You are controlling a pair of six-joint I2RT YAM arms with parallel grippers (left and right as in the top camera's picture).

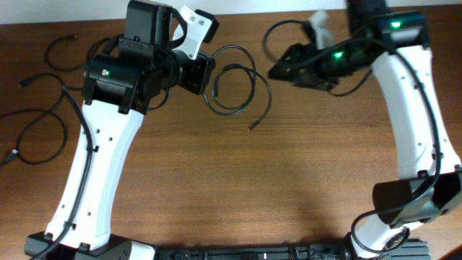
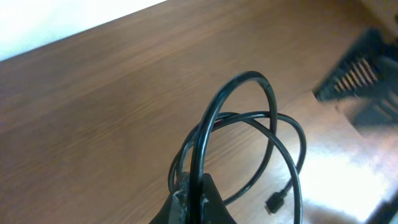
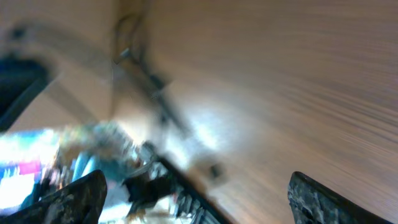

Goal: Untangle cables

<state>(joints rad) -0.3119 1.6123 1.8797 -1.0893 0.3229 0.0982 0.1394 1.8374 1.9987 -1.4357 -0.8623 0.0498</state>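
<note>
thin black cables (image 2: 251,74), loose overlapping loops

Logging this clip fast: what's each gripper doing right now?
Left gripper: closed on the cable.
Right gripper: open, fingers wide apart; view blurred.

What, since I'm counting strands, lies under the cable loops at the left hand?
Only bare wooden table shows beneath the cable loops, plus one plug tip at their end. Where the strands enter the left hand, its fingers cover them.
</note>
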